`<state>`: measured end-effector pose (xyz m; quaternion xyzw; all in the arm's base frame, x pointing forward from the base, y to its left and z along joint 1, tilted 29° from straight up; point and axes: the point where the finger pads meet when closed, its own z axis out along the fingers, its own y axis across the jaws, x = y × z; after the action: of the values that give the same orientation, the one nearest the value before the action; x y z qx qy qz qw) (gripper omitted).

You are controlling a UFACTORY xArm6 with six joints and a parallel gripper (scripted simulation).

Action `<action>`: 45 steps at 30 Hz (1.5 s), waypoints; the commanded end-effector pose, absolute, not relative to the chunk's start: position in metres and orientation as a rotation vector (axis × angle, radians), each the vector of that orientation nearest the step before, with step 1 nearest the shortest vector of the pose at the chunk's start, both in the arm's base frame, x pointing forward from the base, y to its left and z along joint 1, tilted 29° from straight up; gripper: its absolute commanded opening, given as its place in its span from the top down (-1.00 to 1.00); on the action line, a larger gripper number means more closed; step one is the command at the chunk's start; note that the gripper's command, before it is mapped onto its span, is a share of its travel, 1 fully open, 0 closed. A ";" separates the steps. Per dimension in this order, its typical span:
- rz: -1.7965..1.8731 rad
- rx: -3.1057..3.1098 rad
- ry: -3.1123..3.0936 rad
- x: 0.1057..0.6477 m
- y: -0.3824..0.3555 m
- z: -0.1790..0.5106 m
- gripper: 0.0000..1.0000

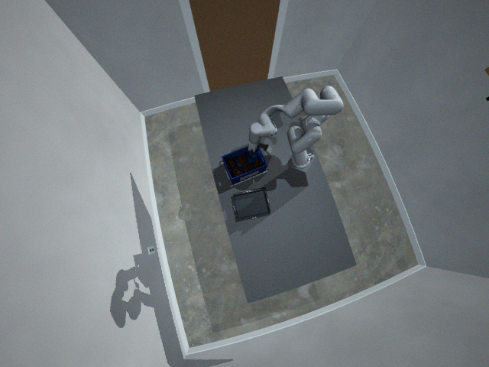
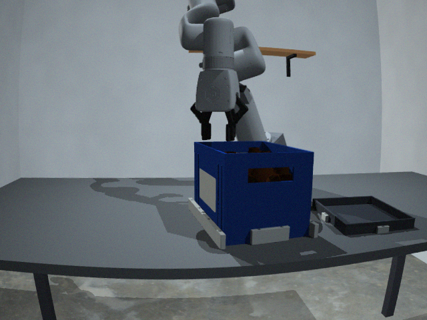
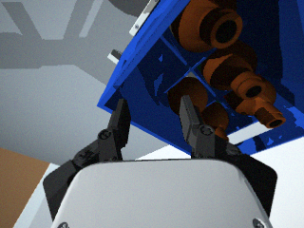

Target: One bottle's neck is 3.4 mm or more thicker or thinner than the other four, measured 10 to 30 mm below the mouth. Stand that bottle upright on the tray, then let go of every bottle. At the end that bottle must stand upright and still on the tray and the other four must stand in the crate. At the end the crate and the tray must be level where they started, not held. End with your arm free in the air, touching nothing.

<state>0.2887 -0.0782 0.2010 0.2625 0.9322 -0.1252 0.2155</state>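
The blue crate (image 1: pixel 236 180) (image 2: pixel 269 203) (image 3: pixel 142 114) stands level on the table. Several brown bottles stand in it; one bottle (image 3: pixel 227 30) shows its mouth at the top of the wrist view, and two others (image 3: pixel 253 90) (image 3: pixel 275 122) show theirs at the right. A further bottle (image 3: pixel 190 87) is partly hidden behind the right finger. Neck widths cannot be compared surely. My gripper (image 1: pixel 252 153) (image 2: pixel 217 138) (image 3: pixel 154 106) is open and empty, pointing down just above the crate's rim at one end. The dark tray (image 1: pixel 250 204) (image 2: pixel 361 213) lies level beside the crate, with no bottle on it.
Light blocks (image 2: pixel 269 235) line the crate's foot, and small blocks (image 2: pixel 382 229) sit against the tray. The crate's walls and inner dividers (image 3: pixel 177 49) surround the bottles. A wooden shelf (image 2: pixel 286 52) is on the wall behind the arm.
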 end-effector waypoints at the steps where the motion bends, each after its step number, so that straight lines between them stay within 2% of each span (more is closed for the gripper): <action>1: -0.346 0.727 2.582 0.289 -0.078 0.202 -0.30; 45: -0.346 0.727 2.582 0.295 -0.084 0.188 -0.30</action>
<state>0.2929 -0.0826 0.1899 0.2625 0.9322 -0.1251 0.2154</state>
